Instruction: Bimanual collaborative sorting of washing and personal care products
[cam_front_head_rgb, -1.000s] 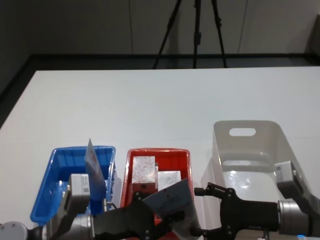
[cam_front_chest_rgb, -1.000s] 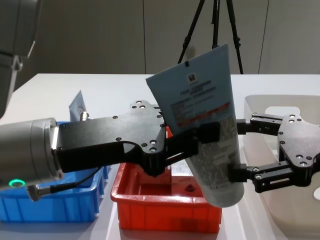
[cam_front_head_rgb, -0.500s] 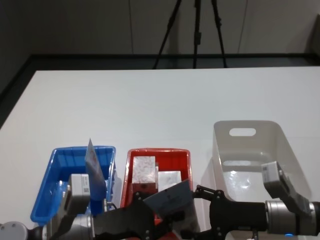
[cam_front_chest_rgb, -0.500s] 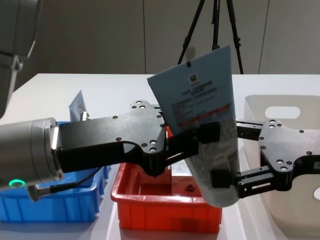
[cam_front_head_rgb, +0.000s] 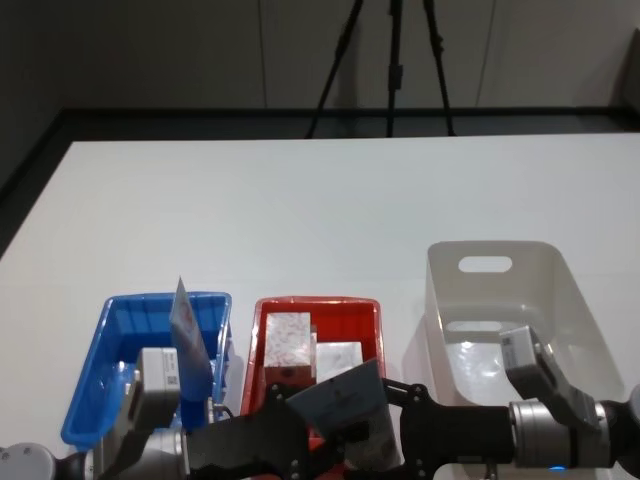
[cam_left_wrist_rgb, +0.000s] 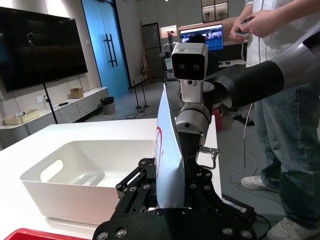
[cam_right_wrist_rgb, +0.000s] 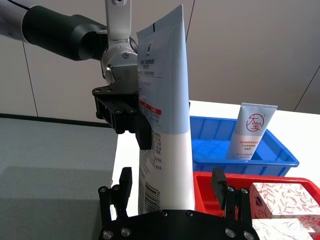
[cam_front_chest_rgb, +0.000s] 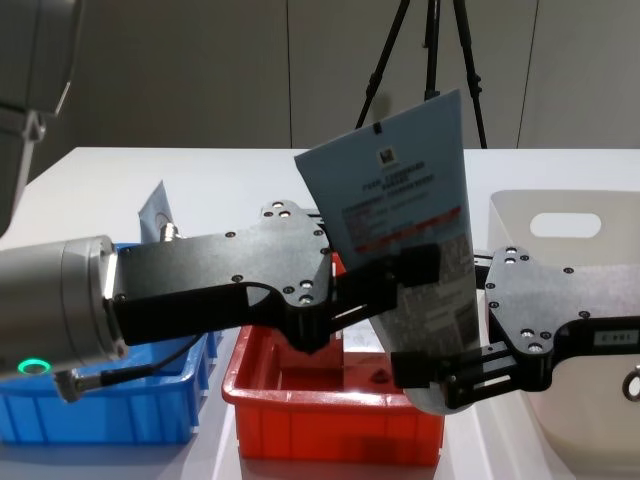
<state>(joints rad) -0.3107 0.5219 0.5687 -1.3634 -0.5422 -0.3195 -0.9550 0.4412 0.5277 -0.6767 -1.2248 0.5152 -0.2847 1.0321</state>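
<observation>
The broad white surface (cam_front_head_rgb: 300, 200) carries everything, and I place it all from the red plastic tray (cam_front_head_rgb: 370, 315) near the robot's edge. The big beige plastic tub with a handle hole (cam_front_head_rgb: 560, 290) sits just beside the red tray on the robot's right. A blue plastic tray (cam_front_head_rgb: 110, 340) sits just beside it on the left. The black left claw (cam_front_chest_rgb: 405, 280) reaches in from the blue tray's side and hangs above the red tray, clenched on a tall pale-blue squeeze tube with red and dark print (cam_front_chest_rgb: 400, 190). That tube is in the air over the red tray's tub-side end, tilted, with its flat crimped end up and its rounded end down. The black right claw (cam_front_chest_rgb: 450, 330) comes in from the tub's side and sits at the tube's lower end. In the right wrist view its fingers (cam_right_wrist_rgb: 220, 185) stand spread on either side of the tube with a gap showing, so it is released. A second pale-blue squeeze tube (cam_front_head_rgb: 187, 330) stands upright in the blue tray, close to the wall nearest the red tray. Inside the red tray lie two small white rectangular boxes with a red-grey squiggle pattern (cam_front_head_rgb: 288, 340), side by side and touching.
</observation>
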